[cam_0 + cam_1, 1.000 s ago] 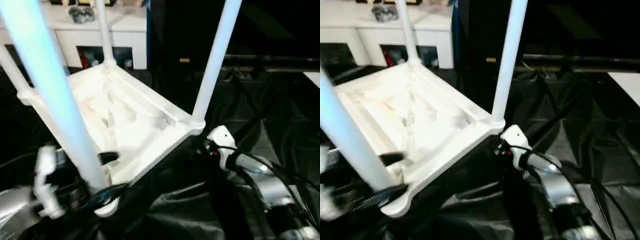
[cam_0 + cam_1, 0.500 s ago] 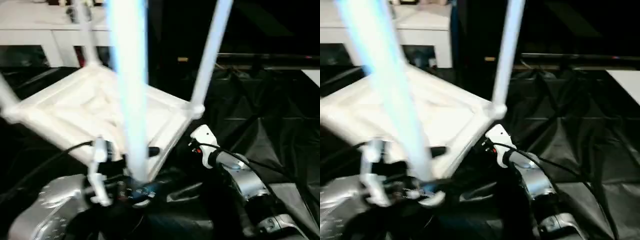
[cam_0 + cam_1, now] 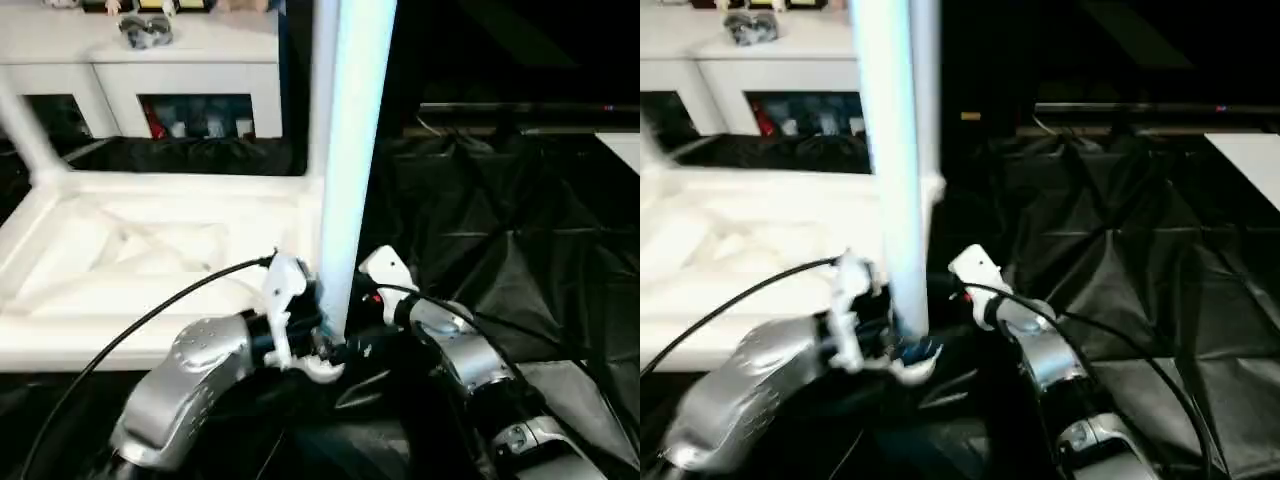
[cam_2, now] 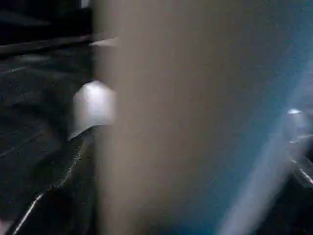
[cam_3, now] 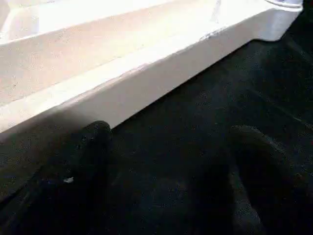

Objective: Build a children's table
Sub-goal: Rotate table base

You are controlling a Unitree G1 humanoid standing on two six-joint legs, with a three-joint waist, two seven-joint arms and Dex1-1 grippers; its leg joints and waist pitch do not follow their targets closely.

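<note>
The children's table lies upside down, its white ribbed tabletop (image 3: 150,250) filling the left and its legs pointing up. The nearest leg (image 3: 350,150) rises through the middle of the head views, and another leg (image 3: 25,125) stands at the far left corner. My left gripper (image 3: 335,345) is shut on the base of the nearest leg, at the corner socket; that leg (image 4: 186,117) looms close in the left wrist view. My right arm (image 3: 455,345) reaches in beside the same corner. My right gripper (image 5: 171,161) is open above black cloth, just short of the tabletop's rim (image 5: 146,83).
A white cabinet (image 3: 150,60) with small items on top stands behind the table. Crumpled black cloth (image 3: 520,230) covers the ground on the right. A black cable (image 3: 130,330) arcs over my left forearm. A white edge (image 3: 625,150) shows at far right.
The table has turned: the near corner and its leg swung from the left to the middle, together with my left gripper. My right arm shifted slightly left.
</note>
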